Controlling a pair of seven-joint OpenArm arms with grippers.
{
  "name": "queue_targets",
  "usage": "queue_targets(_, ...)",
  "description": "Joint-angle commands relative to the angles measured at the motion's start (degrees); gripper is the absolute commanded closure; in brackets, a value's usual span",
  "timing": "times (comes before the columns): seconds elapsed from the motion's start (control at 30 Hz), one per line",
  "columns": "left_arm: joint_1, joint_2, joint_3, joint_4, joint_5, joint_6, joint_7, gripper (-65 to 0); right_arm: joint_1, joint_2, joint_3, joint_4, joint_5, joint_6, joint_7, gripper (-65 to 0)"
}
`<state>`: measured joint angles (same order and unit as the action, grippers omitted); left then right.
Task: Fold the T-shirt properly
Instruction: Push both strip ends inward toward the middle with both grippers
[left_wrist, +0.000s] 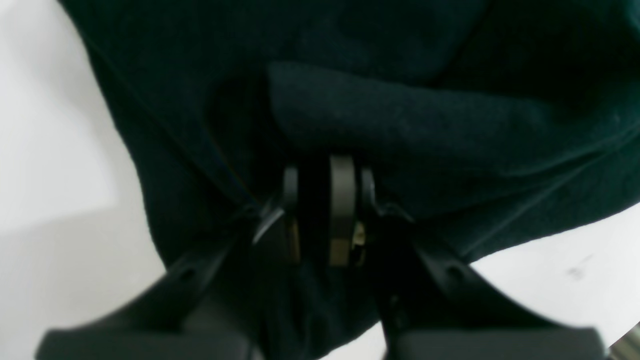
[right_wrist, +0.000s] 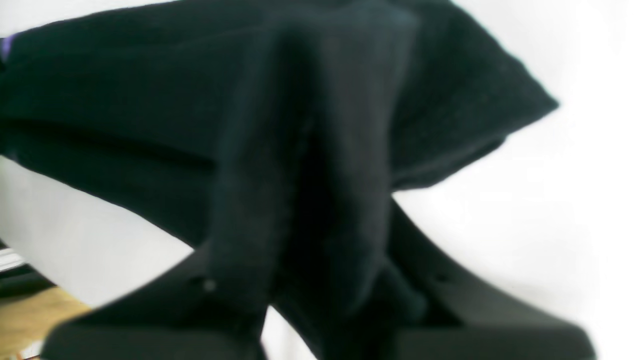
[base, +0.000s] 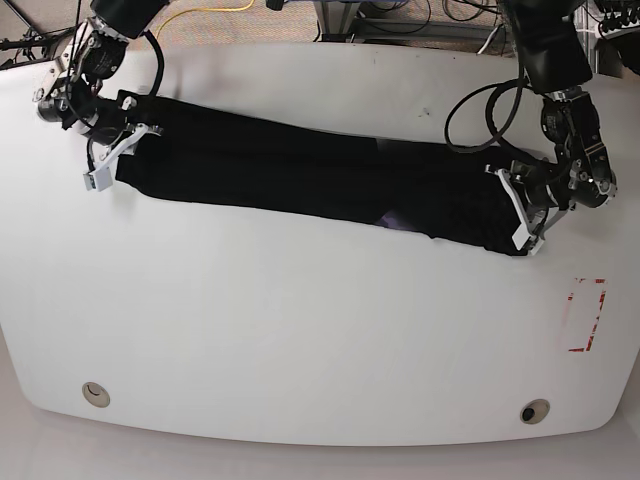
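The black T-shirt (base: 300, 170) lies folded into a long narrow band across the white table (base: 300, 330), from far left to right. A small purple patch (base: 392, 219) peeks out at its front edge. My left gripper (base: 520, 210) is at the band's right end, shut on the T-shirt's cloth (left_wrist: 350, 115), which bunches between its fingers (left_wrist: 342, 200). At the band's left end my right gripper (base: 112, 150) is shut on the T-shirt's fabric (right_wrist: 310, 150), which drapes over and hides its fingertips.
A red-outlined rectangle (base: 585, 315) is marked on the table at the right. Two round holes (base: 95, 392) (base: 530, 411) sit near the front edge. Cables (base: 200, 15) and equipment lie on the floor beyond the far edge.
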<state>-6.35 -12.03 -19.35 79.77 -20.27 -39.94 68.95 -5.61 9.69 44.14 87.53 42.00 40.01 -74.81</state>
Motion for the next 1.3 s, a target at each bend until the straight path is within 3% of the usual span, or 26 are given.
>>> queue_targets(0.0, -0.1, 0.6, 1.0, 0.5, 0.9, -0.1, 0.9, -6.8, -0.1, 3.2, 0.0, 2.6, 0.7, 0.0, 1.0, 0.0)
queue_targets(0.3, 0.8, 2.8, 6.9, 0.6, 0.9, -0.1, 0.9, -6.8, -0.6, 8.2, -5.9, 10.5, 0.9, 0.0, -0.9, 0.0)
queue_targets(0.47, 1.9, 4.2, 7.5, 0.7, 0.9, -0.1, 0.9, -6.8, -0.5, 7.9, -8.8, 15.2, 0.9, -1.5, -1.3, 0.0)
queue_targets(0.7, 3.3, 5.0, 7.5, 0.7, 0.9, -0.1, 0.9, -6.8, 1.5, 4.0, -10.7, 15.5, 0.9, -2.8, -1.3, 0.0)
queue_targets(1.1, 3.4, 4.9, 7.5, 0.7, 0.9, -0.1, 0.9, -6.8, 2.7, -6.0, -16.9, 15.3, 0.3, -4.3, 0.3, 0.0)
queue_targets(1.27, 3.4, 4.8, 7.5, 0.7, 0.9, -0.1, 0.9, -6.8, 2.9, -9.1, -19.9, 15.2, -6.3, -4.3, 1.6, 0.0)
